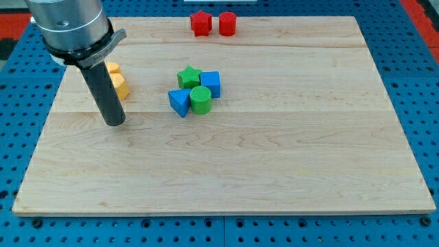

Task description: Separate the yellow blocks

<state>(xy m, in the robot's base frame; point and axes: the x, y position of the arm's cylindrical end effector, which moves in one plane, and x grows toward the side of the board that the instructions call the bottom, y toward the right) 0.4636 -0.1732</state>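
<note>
On the wooden board, toward the view's left, our dark rod stands with my tip resting on the bare wood, just below and slightly left of the two yellow blocks. We carry no gripper and no hand, so there is nothing to open or close; the tip holds nothing and appears clear of every block.

The yellow blocks sit together near the board's left edge, one above the other and touching: the upper yellow block is partly hidden behind the rod, and the lower yellow block peeks out on the rod's right side. The lower one is six-sided; the upper one's shape we cannot make out with the rod in front.

Near the board's middle, four blocks huddle in contact: a green star at the top left, a blue cube at the top right, a blue triangular block at the bottom left and a green cylinder at the bottom right.

Along the view's top edge, a red star and a red cylinder stand just beside each other, well apart from the rest.
</note>
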